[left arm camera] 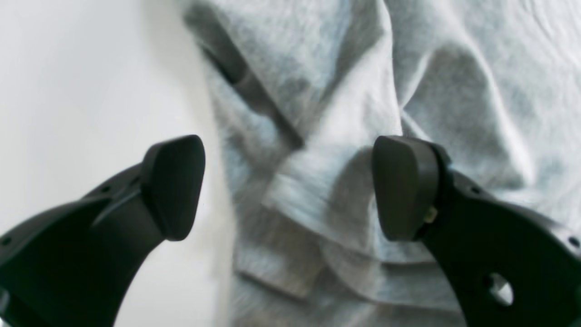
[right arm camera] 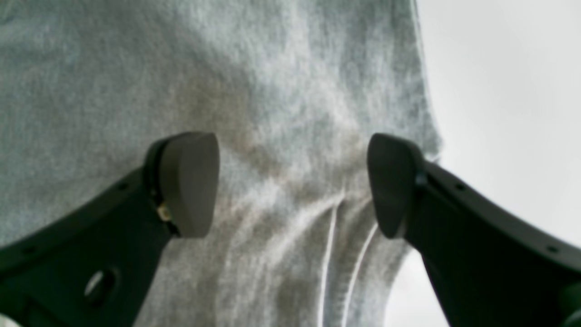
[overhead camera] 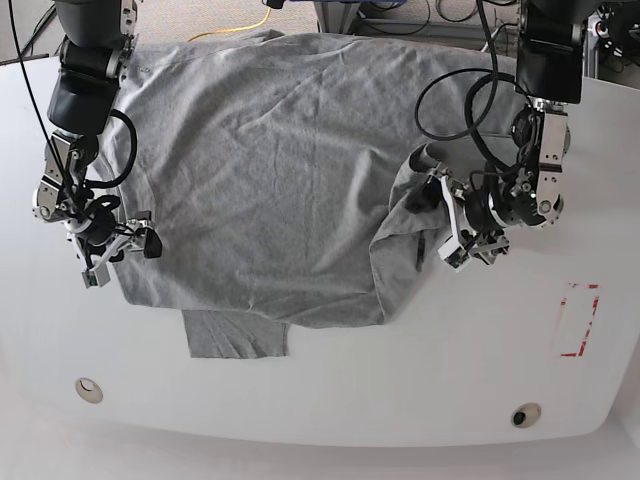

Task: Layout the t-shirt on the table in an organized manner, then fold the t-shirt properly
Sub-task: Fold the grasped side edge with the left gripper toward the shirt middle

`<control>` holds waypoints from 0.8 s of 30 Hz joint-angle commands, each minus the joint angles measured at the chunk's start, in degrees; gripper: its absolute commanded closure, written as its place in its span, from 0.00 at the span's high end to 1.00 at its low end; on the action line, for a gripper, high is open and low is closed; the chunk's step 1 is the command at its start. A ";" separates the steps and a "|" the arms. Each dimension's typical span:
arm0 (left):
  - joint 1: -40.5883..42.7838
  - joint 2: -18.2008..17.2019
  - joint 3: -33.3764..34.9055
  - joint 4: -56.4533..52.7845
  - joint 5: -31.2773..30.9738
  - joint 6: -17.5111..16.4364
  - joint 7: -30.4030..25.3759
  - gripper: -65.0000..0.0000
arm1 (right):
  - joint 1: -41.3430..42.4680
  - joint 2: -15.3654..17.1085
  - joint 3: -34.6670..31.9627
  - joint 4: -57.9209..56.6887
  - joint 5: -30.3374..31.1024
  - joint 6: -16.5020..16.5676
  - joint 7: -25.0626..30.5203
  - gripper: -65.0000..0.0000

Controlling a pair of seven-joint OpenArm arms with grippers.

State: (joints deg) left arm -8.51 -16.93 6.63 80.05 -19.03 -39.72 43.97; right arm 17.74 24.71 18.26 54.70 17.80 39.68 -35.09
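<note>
My left pincer [left arm camera: 288,188] is standing spread wide, holding nothing, just over the bunched folds at one side of the t-shirt [overhead camera: 270,170]. My right pincer [right arm camera: 292,184] is also spread and empty, hovering over the smoother cloth near the opposite edge. The t-shirt is lying on the white bench [overhead camera: 330,390], mostly flat, but its side under my left pincer is folded over itself and one sleeve is sticking out at the near edge. I am judging that the layout is not finished. If I am closing on several layers of this crumpled part, I may drag the whole shirt and make new wrinkles instead of opening the fold.
</note>
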 commanded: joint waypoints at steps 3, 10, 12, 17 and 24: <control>-0.06 -1.84 -0.08 3.69 -0.97 -0.28 -1.11 0.84 | 1.47 1.27 0.24 1.17 0.70 0.32 1.20 0.75; 1.17 -1.93 0.18 8.17 -1.06 -0.28 -1.02 0.84 | 1.47 1.27 0.24 1.17 0.79 0.32 1.20 0.75; 2.40 -1.93 0.18 9.22 -1.06 -0.28 -1.02 0.84 | 1.47 1.27 0.24 1.17 0.79 0.32 1.20 0.75; 3.81 -1.93 0.18 11.42 -1.06 -0.28 -0.84 0.84 | 1.47 1.18 0.24 1.17 0.79 0.32 1.20 0.75; 4.34 -1.67 0.18 10.98 -1.06 -0.28 2.50 0.84 | 1.47 1.18 0.24 1.17 0.79 0.32 1.20 0.75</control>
State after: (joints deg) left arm -3.33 -18.44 7.14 90.17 -19.07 -39.92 47.57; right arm 17.76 24.64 18.26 54.70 17.80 39.66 -35.07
